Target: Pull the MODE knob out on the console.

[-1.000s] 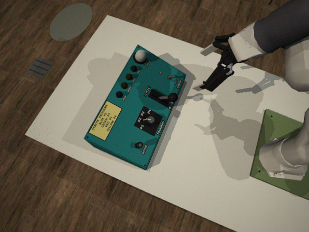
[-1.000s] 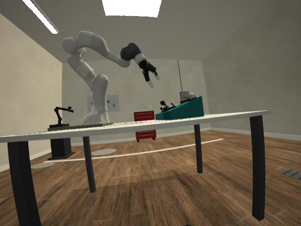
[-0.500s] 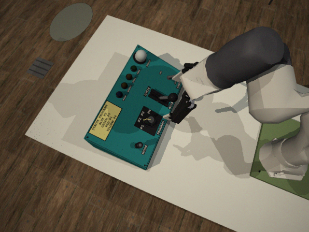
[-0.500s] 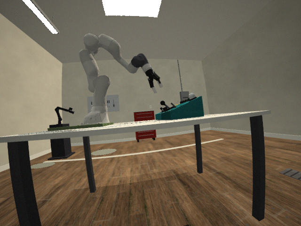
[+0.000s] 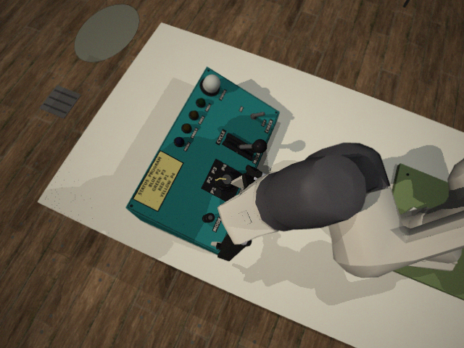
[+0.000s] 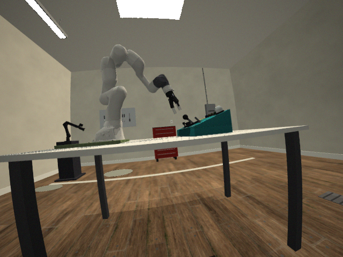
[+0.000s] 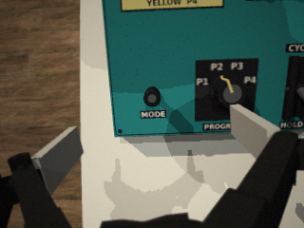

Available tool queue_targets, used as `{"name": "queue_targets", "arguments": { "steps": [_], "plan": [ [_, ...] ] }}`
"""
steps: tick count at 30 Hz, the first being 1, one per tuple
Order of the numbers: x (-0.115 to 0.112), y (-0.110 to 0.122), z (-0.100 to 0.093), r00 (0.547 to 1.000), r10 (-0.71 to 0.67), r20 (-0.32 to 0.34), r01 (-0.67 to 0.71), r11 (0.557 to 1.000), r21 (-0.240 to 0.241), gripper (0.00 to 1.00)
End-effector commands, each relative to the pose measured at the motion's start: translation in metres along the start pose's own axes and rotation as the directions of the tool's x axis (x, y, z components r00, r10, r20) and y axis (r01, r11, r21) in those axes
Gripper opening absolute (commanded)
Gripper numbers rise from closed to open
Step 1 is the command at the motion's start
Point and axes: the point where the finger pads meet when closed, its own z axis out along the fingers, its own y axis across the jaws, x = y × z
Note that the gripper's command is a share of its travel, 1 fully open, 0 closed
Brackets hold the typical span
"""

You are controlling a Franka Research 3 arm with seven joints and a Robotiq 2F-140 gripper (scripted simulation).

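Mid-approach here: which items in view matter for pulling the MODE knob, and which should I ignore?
Job:
MODE knob, small and dark, near the console's front corner
teal console
gripper, open and empty, above the table

Leave alone:
PROGRAM dial
CYCLE lever
CHECK toggle
white dome button
yellow status label
red tool cabinet

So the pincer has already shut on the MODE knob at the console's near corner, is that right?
Not quite: the wrist view shows the pincer wide open and holding nothing, short of the MODE knob at the console's near corner.
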Motion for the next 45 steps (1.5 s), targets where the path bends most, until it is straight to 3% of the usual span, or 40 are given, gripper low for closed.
{"name": "queue_targets", "arguments": {
  "steps": [1, 23, 24, 45],
  "plan": [
    [0.0063, -0.0017, -0.0027, 0.994, 0.106, -0.009, -0.106, 0.994, 0.013, 1.0],
    [0.0063, -0.0017, -0.0027, 0.994, 0.106, -0.009, -0.106, 0.994, 0.013, 1.0],
    [0.0063, -0.0017, -0.0027, 0.994, 0.106, -0.009, -0.106, 0.994, 0.013, 0.44],
    [0.0063, -0.0017, -0.0027, 0.994, 0.106, -0.009, -0.106, 0.994, 0.013, 0.44]
  ]
}}
